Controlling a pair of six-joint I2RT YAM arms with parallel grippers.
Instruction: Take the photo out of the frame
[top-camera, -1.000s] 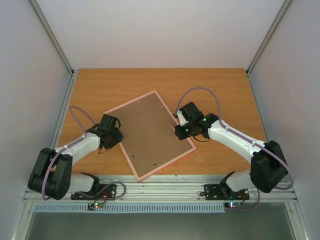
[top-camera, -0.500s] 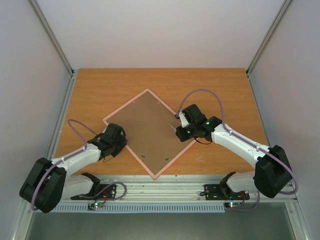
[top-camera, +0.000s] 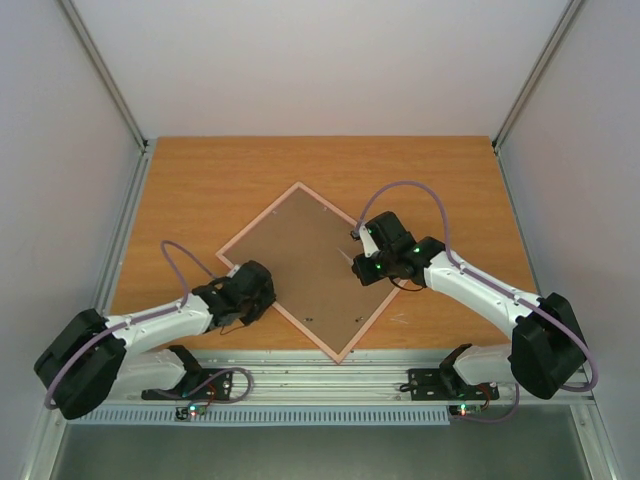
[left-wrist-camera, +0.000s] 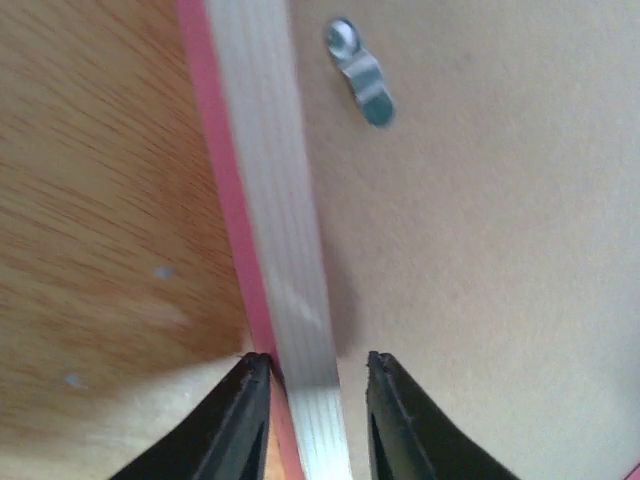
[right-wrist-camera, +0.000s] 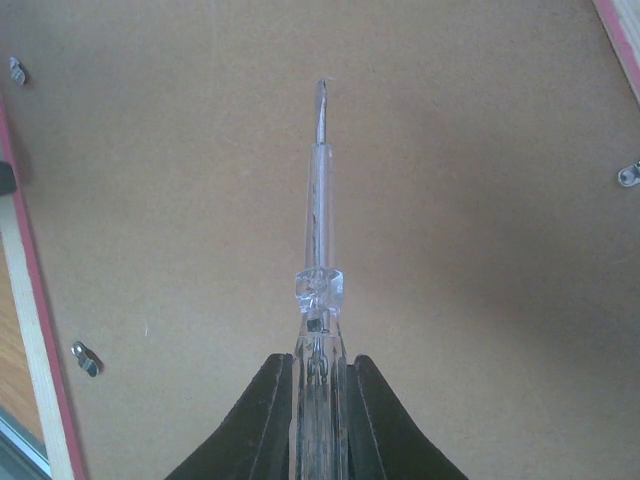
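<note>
The pink frame (top-camera: 310, 265) lies face down on the table, turned like a diamond, its brown back board up. The photo is hidden under the board. My left gripper (top-camera: 262, 292) sits at the frame's near-left edge. In the left wrist view its jaws (left-wrist-camera: 312, 362) straddle the pink and white rail (left-wrist-camera: 270, 200), open with a small gap on the board side. My right gripper (top-camera: 362, 262) hovers over the frame's right part and is shut (right-wrist-camera: 320, 365) on a clear-handled screwdriver (right-wrist-camera: 320, 250), whose tip points at the board.
Small metal turn clips hold the board: one near the left jaws (left-wrist-camera: 362, 75), others at the board's edges (right-wrist-camera: 86, 357) (right-wrist-camera: 628, 174). The frame's near corner (top-camera: 340, 358) reaches the table's front edge by the metal rail.
The frame has turned counter-clockwise, its near corner swinging right. My left gripper moved nearer and to the right along with the frame's left edge. The right gripper barely moved.
</note>
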